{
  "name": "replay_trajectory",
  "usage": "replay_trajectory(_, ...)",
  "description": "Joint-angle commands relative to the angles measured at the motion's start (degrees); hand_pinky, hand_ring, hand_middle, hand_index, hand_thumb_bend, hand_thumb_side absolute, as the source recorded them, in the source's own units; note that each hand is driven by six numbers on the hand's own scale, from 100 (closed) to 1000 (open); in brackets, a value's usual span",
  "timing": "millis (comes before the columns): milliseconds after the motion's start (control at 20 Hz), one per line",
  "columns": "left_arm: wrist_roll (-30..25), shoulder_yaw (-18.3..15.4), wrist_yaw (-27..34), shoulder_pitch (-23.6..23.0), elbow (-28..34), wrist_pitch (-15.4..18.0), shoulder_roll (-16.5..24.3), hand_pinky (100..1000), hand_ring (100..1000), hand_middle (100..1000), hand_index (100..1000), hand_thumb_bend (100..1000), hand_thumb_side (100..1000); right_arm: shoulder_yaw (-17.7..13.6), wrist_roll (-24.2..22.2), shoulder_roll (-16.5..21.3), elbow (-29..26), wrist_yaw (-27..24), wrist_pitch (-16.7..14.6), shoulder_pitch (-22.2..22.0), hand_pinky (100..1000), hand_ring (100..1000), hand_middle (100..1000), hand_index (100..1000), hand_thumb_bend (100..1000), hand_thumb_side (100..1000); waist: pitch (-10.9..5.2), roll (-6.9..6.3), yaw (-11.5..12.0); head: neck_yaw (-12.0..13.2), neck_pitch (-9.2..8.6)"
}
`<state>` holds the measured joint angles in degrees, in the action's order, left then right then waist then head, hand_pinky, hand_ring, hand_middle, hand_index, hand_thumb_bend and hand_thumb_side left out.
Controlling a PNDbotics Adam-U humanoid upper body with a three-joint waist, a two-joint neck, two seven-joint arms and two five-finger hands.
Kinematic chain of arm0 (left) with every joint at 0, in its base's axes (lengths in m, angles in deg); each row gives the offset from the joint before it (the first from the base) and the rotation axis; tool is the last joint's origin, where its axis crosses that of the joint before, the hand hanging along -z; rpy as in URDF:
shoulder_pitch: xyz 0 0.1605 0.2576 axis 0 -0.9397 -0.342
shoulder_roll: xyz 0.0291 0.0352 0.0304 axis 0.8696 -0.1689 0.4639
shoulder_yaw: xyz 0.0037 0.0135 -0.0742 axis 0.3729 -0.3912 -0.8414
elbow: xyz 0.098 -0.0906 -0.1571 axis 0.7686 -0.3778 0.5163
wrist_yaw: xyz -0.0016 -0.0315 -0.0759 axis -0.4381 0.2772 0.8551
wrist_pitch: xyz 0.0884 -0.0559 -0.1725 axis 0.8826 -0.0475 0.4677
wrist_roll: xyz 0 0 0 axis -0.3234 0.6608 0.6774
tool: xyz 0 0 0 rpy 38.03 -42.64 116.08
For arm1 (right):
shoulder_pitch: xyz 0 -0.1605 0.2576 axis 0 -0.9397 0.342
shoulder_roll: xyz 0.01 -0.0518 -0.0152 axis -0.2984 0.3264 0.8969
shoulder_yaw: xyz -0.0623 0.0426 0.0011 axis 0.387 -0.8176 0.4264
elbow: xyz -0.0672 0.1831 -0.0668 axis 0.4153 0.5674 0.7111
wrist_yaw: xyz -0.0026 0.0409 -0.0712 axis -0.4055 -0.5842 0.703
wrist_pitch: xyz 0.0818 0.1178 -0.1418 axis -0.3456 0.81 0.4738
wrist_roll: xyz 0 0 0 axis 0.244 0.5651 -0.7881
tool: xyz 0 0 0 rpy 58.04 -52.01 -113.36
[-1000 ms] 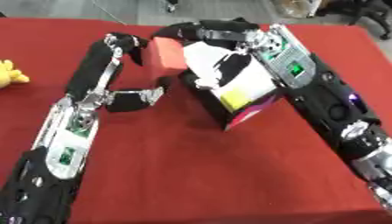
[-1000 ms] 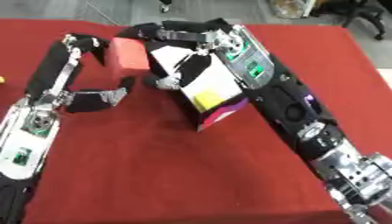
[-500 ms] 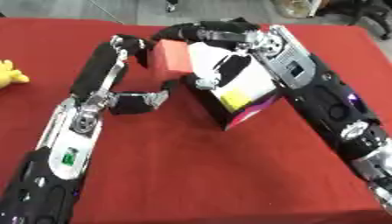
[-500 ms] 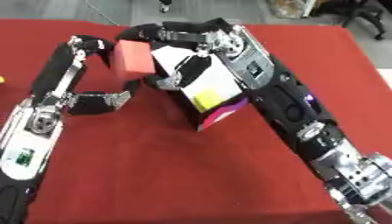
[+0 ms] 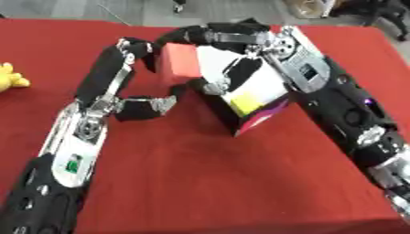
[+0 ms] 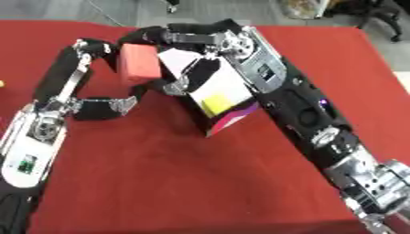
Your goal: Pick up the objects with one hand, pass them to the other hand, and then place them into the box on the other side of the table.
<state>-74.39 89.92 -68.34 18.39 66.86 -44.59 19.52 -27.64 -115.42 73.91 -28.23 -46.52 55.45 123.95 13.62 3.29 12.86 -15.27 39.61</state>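
Observation:
A red block [image 5: 180, 66] is held above the red table, pinched in my left hand [image 5: 102, 98]: the fingers [image 5: 132, 48] curl over its upper left and the thumb [image 5: 156, 104] sits just below it. My right hand [image 5: 240, 39] reaches in from the right, open. Its fingers stretch across the block's top edge, and its thumb [image 5: 214, 84] hangs by the block's lower right corner. Just to the right of the block, partly under the right hand, a white box [image 5: 256, 98] with a yellow patch and a magenta side lies tilted on the table.
A yellow toy [image 5: 9, 77] lies at the table's left edge. The red table [image 5: 200, 183] stretches toward me between my two forearms. The floor starts past the far edge.
My left hand still holds the red block up against the box and between my right hand's fingers and thumb. The right arm and the box have stayed put.

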Motion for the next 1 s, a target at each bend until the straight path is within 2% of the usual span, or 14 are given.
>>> replay_trajectory(50, 0.2, 0.3, -0.1, 1.2, 0.3, 0.3, -0.5, 656, 457, 379, 451, 100, 270, -0.6, -8.2, 1.0, -1.7, -0.3, -8.1, 1.0, 1000, 1000, 1000, 1000, 113, 175, 0.19, 0.7, -0.1, -0.1, -0.66)
replay_trajectory(150, 0.5, 0.3, 0.5, 1.2, 0.3, 0.9, -0.6, 657, 457, 393, 468, 100, 267, -0.5, -8.2, 0.9, -1.5, -0.2, -8.0, 1.0, 1000, 1000, 1000, 1000, 100, 100, 0.21, 0.72, -0.1, -0.1, -0.68)
replay_trajectory(350, 0.9, 0.5, 2.1, 1.1, 0.3, 2.8, -0.6, 660, 457, 406, 484, 100, 200, -1.0, -8.2, 0.8, -1.1, -0.8, -7.3, 1.0, 1000, 1000, 1000, 945, 100, 100, 0.19, 0.72, 0.0, -0.1, -0.75)
replay_trajectory(450, 0.9, 0.5, 3.3, 1.1, 0.2, 3.6, -0.7, 660, 456, 409, 497, 100, 168, -1.5, -8.2, 0.8, -1.1, -1.3, -6.8, 1.0, 1000, 1000, 953, 904, 100, 100, 0.2, 0.71, -0.1, -0.1, -0.74)
replay_trajectory(600, 1.2, 0.4, 5.1, 1.0, 0.1, 4.5, -0.8, 661, 457, 417, 511, 100, 101, -1.9, -8.2, 0.8, -1.0, -2.0, -5.9, 1.0, 1000, 955, 892, 847, 100, 100, 0.24, 0.7, -0.1, -0.2, -0.71)
replay_trajectory(850, 1.4, 0.5, 6.7, 1.0, -0.3, 5.1, -0.7, 666, 463, 428, 520, 100, 100, -2.7, -8.2, 0.8, -1.0, -3.7, -4.1, 1.0, 972, 863, 793, 750, 100, 100, 0.31, 0.68, -0.1, -0.3, -0.63)
replay_trajectory(1000, 1.2, 0.5, 6.8, 0.9, -0.4, 5.3, -0.8, 667, 464, 430, 522, 100, 101, -2.9, -8.2, 0.8, -1.1, -4.8, -3.3, 1.0, 951, 841, 769, 723, 100, 100, 0.33, 0.7, -0.1, -0.4, -0.6)
